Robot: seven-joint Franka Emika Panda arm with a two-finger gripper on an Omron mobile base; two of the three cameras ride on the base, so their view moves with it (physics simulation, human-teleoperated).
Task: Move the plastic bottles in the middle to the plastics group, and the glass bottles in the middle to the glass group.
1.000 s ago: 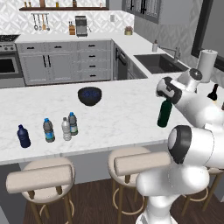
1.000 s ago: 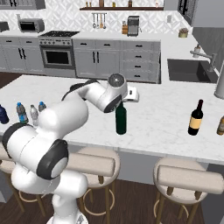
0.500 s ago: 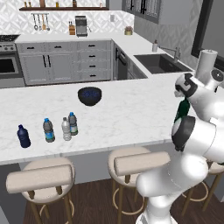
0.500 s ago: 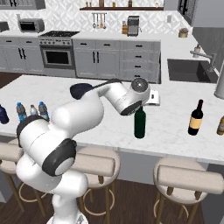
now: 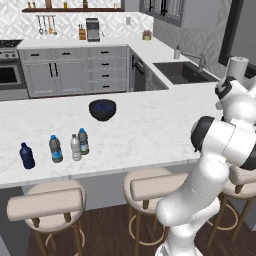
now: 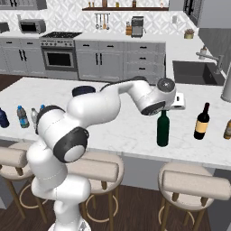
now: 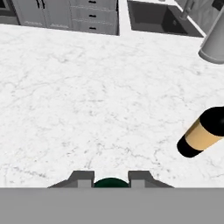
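Observation:
My gripper is shut on the neck of the glass bottle, a plain dark green one held upright near the counter's front edge. Its top shows between my fingertips in the hand view. The glass group's tan-labelled wine bottle stands a short way to its right. Far left on the counter stand the navy bottle and a blue-labelled water bottle. Close beside them are the pale plastic bottle and another blue-banded one.
A black bowl sits mid-counter. A paper towel roll and the sink lie at the far right. Another bottle stands at the right edge. Stools line the counter's front.
The arm has swung right along the counter with the green bottle in the gripper, bringing it closer to the tan-labelled wine bottle. The bottles at the left have not moved.

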